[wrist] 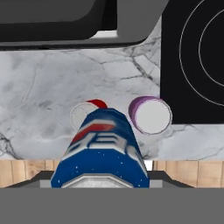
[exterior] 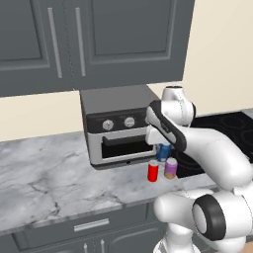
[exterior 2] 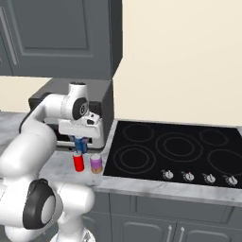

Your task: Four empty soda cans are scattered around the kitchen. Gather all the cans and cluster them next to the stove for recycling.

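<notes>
A boxy grey toaster oven (exterior: 118,129) with two round dials sits on the grey and white marble counter (exterior: 44,178), at the back by the cream wall (exterior 2: 184,56). Dark grey cupboards (exterior: 89,39) with long silver handles hang above it. Dark grey drawers (exterior: 89,226) sit under the counter.

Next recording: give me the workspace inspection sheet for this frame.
Surface: grey marble counter, stove set into it on the right.
Job's things: red can and purplish-pink can upright side by side on the counter at the stove's left edge; blue can held above them.
Clutter: toaster oven behind the cans.
End effector: end effector shut on the blue can.
Cables: nothing seen.
Surroundings: dark cabinets above, cream wall, drawers below.
</notes>
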